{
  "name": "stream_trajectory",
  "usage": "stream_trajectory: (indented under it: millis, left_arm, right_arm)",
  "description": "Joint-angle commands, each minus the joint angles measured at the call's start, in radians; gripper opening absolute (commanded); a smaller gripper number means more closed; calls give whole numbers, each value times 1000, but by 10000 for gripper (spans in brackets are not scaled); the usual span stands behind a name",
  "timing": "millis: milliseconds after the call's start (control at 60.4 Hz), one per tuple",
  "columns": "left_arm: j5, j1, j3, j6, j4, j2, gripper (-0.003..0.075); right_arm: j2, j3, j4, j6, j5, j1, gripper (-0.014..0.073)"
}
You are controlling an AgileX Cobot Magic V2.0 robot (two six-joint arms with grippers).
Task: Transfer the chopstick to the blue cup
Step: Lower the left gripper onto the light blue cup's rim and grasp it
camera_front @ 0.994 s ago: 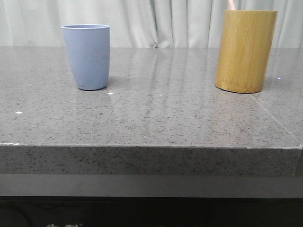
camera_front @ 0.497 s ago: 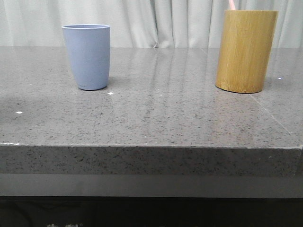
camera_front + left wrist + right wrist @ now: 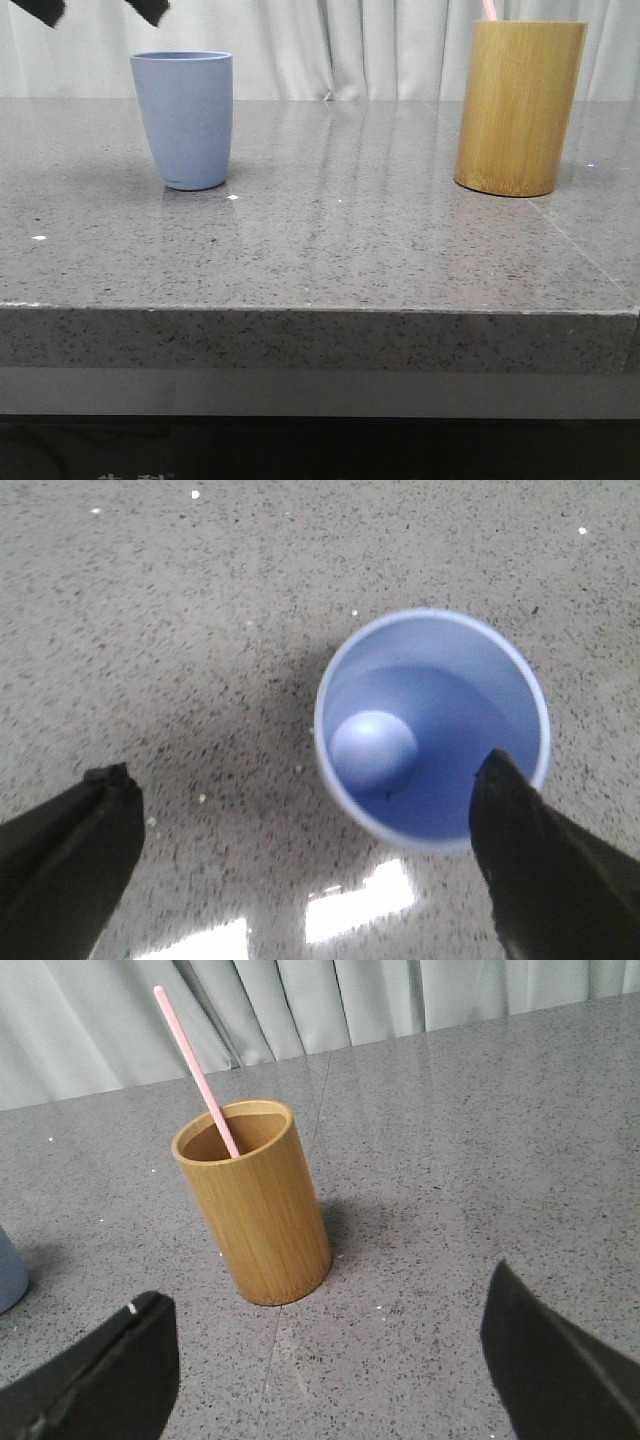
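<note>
The blue cup stands upright at the back left of the table. In the left wrist view it shows from above and is empty. My left gripper hovers above and slightly left of the cup, open and empty; one finger overlaps the cup's rim in the picture. One pale pink chopstick leans inside the bamboo cylinder; only its tip shows in the front view. My right gripper is open and empty, held back from the cylinder.
The bamboo cylinder stands at the back right of the grey speckled stone table. A seam runs through the tabletop on the right. Pale curtains hang behind. The cup's edge shows in the right wrist view.
My left gripper's fingertips have come into the top left of the front view above the blue cup. The cup, cylinder and chopstick have not moved.
</note>
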State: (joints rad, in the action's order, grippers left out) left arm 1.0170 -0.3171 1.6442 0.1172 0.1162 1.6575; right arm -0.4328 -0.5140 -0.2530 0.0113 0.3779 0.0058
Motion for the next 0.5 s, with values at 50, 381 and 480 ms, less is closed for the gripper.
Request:
stream_trajectory:
  millis: [50, 381, 480]
  left_arm:
    - [1, -11, 109, 0, 13, 44, 640]
    - [73, -11, 192, 0, 15, 149, 470]
    - [75, -11, 192, 0, 15, 155, 391]
  right_arm:
    - [-11, -38, -10, -11, -73, -3, 627]
    - [-11, -38, -10, -11, -73, -3, 627]
    - [-11, -38, -10, -11, -74, -3, 627]
